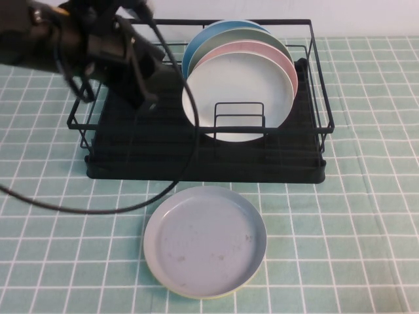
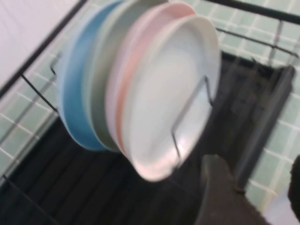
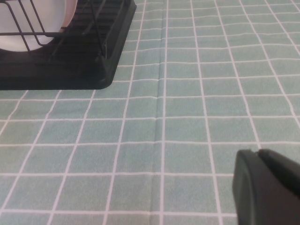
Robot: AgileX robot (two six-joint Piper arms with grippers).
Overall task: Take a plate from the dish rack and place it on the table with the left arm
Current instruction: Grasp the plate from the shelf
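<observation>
Plate [image 1: 239, 91] is what I'm tracking, but going near to far: closest to me a dull grey-blue plate [image 1: 205, 241] lies flat on the table [image 1: 366, 216], just in front of the dish rack [image 1: 203, 160] and apart from it. Behind that, the rack's black base tray, then the small upright wire dividers [image 1: 239, 118]. White plate stands on edge right behind those dividers, tilted back, frontmost of the stack, toward the rack's right half. Stacked against its back: pale pink plate [image 1: 262, 47], then a grey-green plate [image 1: 239, 31], then a blue plate [image 1: 196, 46] at the rear. Left wrist view confirms the same order, white plate [image 2: 168, 98] facing the camera with a divider wire across it. Left gripper [image 1: 145, 98] hangs over the rack's left half, above the tray, beside the stack and not touching any plate; fingers spread apart, holding nothing. Right gripper [image 3: 267, 187] sits low over bare cloth to the right of the rack, well apart from it; I see only a dark corner of it, but it's shut, holding nothing.
</observation>
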